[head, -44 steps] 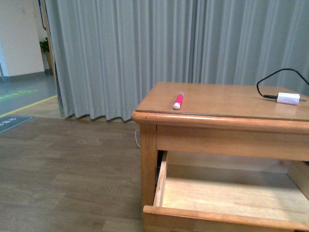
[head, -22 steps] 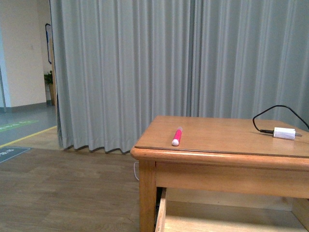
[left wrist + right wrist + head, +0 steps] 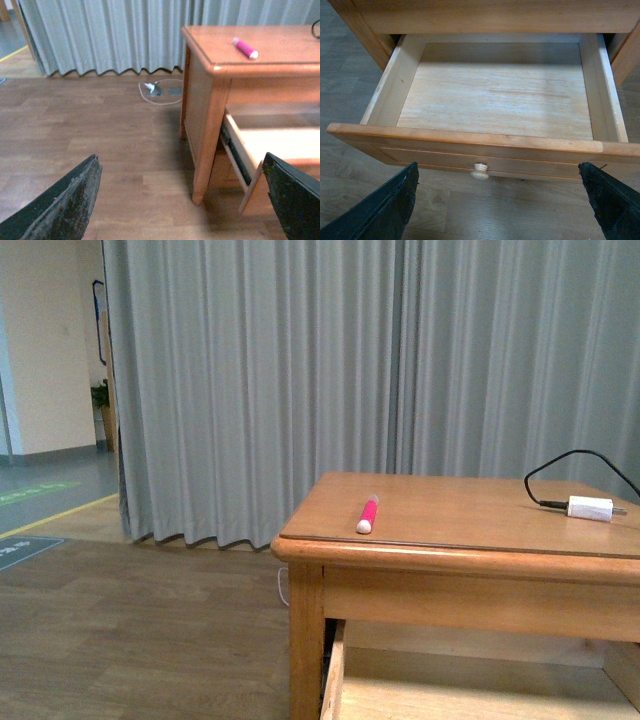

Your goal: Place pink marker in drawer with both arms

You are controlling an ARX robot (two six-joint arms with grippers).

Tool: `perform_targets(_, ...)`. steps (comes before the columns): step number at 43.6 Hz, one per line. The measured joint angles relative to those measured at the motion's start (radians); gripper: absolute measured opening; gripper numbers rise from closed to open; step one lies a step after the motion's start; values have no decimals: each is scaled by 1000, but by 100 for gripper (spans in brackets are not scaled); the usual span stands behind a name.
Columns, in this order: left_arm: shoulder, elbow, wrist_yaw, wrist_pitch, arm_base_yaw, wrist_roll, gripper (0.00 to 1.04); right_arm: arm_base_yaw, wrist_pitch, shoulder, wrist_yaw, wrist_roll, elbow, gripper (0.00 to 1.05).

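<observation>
The pink marker (image 3: 367,515) lies on the table (image 3: 470,502), grey curtain (image 3: 300,370) behind that table, plank floor (image 3: 130,630) beside it. Below, the drawer (image 3: 470,141) stands open (pale inside); left gripper (image 3: 180,167) and right gripper (image 3: 497,172) both spread.

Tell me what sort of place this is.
Probably an indoor room in an office or lab building: a floor-length grey curtain as backdrop, wood-look flooring, a wooden table with an open drawer, and a corridor with painted floor lines beyond.

Before your right gripper (image 3: 497,170), its fingers (image 3: 385,210) scuffed matt black, the drawer (image 3: 470,139) shows pale raw-looking wood inside, satin-varnished outside. The pink marker (image 3: 368,514) looks smooth glossy plastic.
</observation>
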Motion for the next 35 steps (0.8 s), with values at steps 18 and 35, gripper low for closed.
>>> perform_targets(18, 927, 555, 9, 283, -90, 54, 99, 0, 0, 0, 0, 0, 0, 96)
perform_targets(35, 1384, 1134, -69, 44, -172, 0, 99, 0, 0, 0, 0, 0, 0, 96)
